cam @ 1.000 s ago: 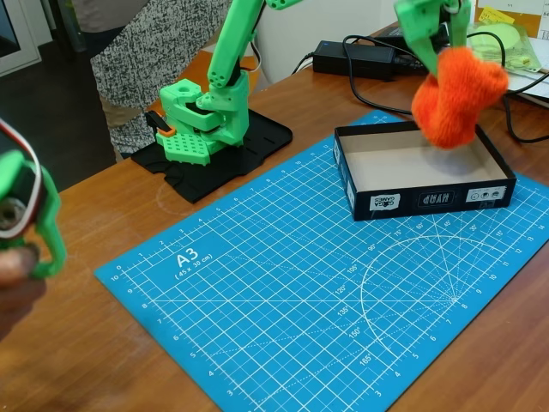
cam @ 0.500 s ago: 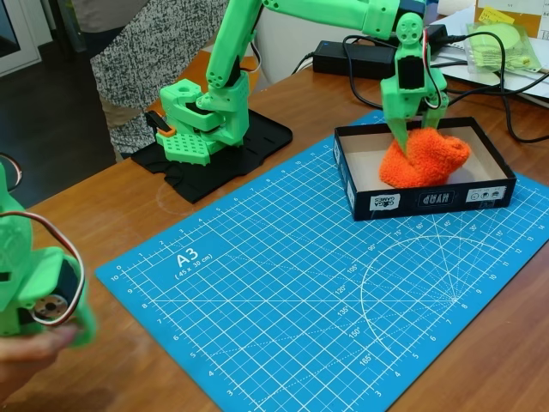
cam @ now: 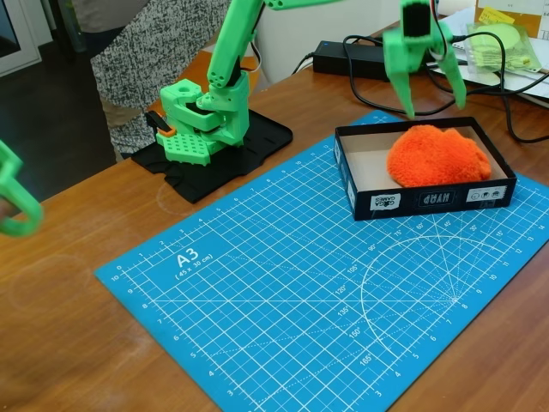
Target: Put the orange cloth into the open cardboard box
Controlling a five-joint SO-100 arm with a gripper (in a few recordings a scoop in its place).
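Fixed view, sole camera on record. My gripper (cam: 433, 99) hangs above the far rim of the open cardboard box (cam: 360, 184), fingers spread wide with nothing between them, tips clear of the contents. The orange cloth (cam: 437, 156) lies bunched inside the box, toward its 3 o'clock end, touching the floor and pressing near the front wall; its crown stands slightly proud of the rim. Seen from the cloth, my gripper is at 12 o'clock, apart from it. The box sits at the 2 o'clock corner of the blue cutting mat (cam: 283, 292); my arm's base (cam: 202, 124) stands at 10 o'clock from the mat's centre.

Judgement: the placing step reads as done, the release made. What remains calls for lifting away without snagging the terry pile on a fingertip, then returning toward the base. Risk is low; the cloth looks settled.
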